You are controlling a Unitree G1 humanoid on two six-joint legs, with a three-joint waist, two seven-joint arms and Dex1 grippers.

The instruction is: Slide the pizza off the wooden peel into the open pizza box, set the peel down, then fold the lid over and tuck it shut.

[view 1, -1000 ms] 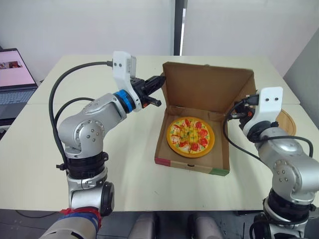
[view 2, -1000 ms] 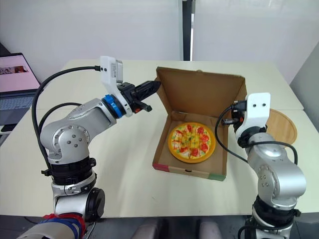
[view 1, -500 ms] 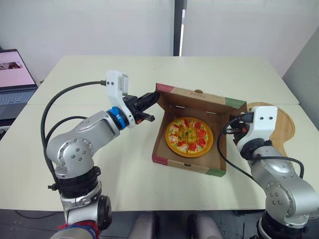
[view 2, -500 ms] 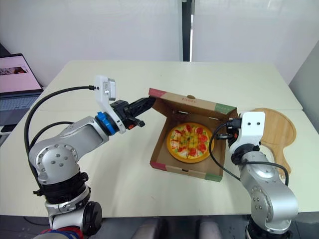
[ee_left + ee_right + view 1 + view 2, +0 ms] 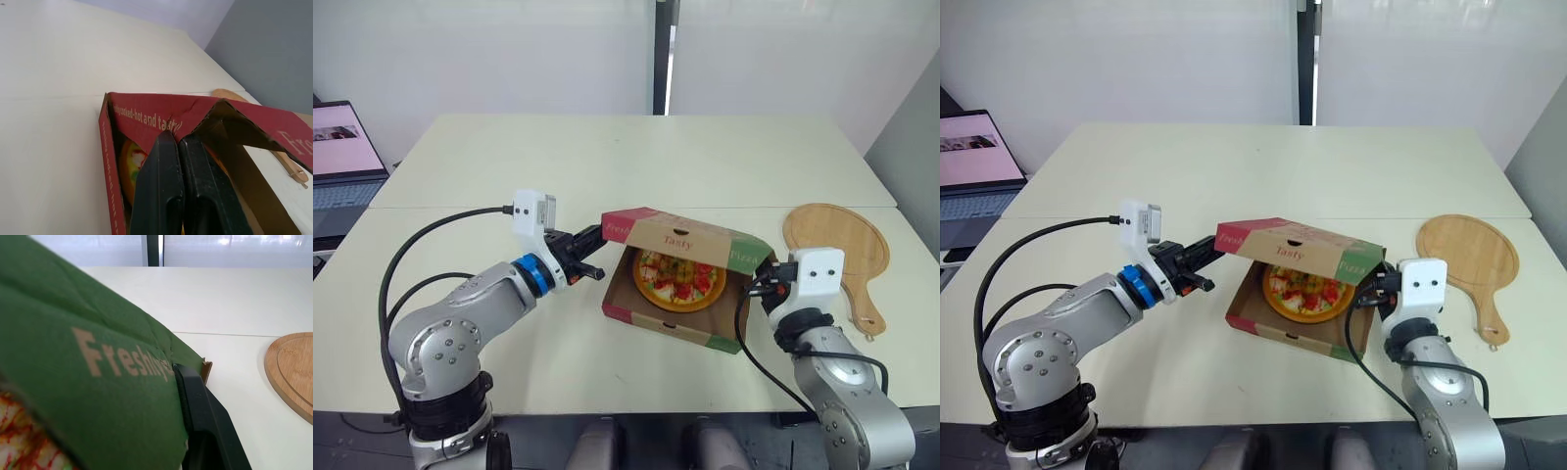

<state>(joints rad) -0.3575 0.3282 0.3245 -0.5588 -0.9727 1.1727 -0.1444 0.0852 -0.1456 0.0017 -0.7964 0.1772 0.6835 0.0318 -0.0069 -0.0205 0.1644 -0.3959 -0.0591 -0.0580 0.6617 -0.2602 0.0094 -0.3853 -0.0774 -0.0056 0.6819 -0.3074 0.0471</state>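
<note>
The pizza box [image 5: 651,320] sits mid-table with its lid [image 5: 683,236] folded down low over the pizza [image 5: 672,277], and a gap remains along the front. My left gripper [image 5: 596,244] is shut, and its tips touch the red side flap [image 5: 146,115] at the lid's left corner. At the lid's right corner, my right gripper [image 5: 765,278] is against the green side flap [image 5: 93,382], which hides part of it. The wooden peel [image 5: 832,241] lies flat on the table to the right of the box.
An open laptop [image 5: 338,155] stands at the table's far left edge. A seam runs across the table [image 5: 460,207] behind the box. A grey wall [image 5: 913,117] stands close on the right.
The lid has swung from upright down to nearly flat over the pizza. Both grippers came down and forward with its corners. The camera view has barely shifted.
</note>
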